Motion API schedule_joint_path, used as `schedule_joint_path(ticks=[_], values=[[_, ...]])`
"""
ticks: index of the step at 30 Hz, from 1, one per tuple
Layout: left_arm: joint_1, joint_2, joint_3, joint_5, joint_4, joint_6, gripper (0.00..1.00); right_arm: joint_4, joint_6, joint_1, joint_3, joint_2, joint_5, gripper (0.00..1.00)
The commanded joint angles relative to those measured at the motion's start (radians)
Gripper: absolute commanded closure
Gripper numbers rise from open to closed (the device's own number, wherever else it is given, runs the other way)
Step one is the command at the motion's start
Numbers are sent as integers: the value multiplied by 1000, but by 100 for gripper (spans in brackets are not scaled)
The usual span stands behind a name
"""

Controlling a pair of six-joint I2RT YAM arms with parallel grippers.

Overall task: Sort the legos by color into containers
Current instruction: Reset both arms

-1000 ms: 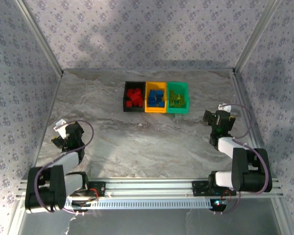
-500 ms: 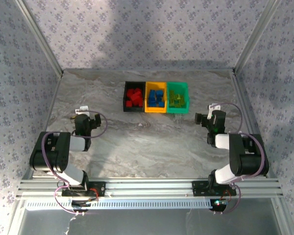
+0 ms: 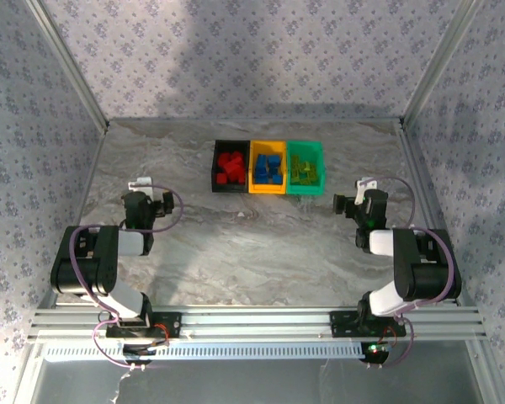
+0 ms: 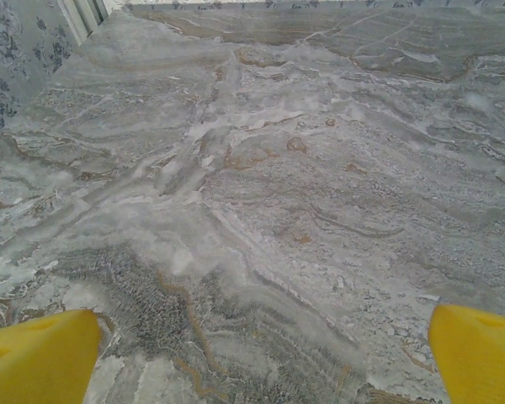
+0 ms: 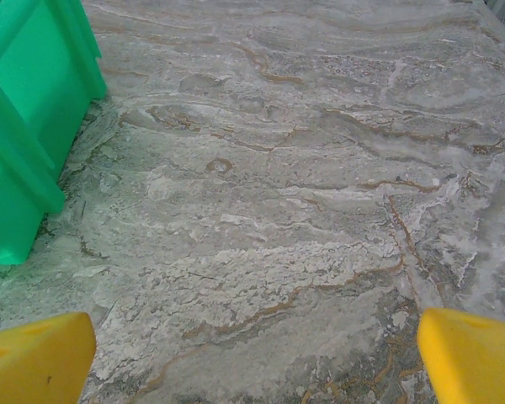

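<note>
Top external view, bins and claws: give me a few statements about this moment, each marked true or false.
1. The red legos lie in the black bin. True.
2. The green bin stands in the middle of the row. False: the orange-yellow bin is in the middle, and the green bin is at the right end.
3. The left claw and the right claw are both open and empty. True.
4. The blue legos share the black bin. False: the blue legos sit in the orange-yellow bin.
</note>
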Motion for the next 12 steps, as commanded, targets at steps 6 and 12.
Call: schedule_joint_path(ticks=[6, 12], values=[[5, -4, 19, 23, 1, 17, 0, 22, -20, -3, 24, 6, -16, 0], [19, -5, 26, 56, -14, 10, 0, 22, -19, -5, 24, 6, -21, 0]])
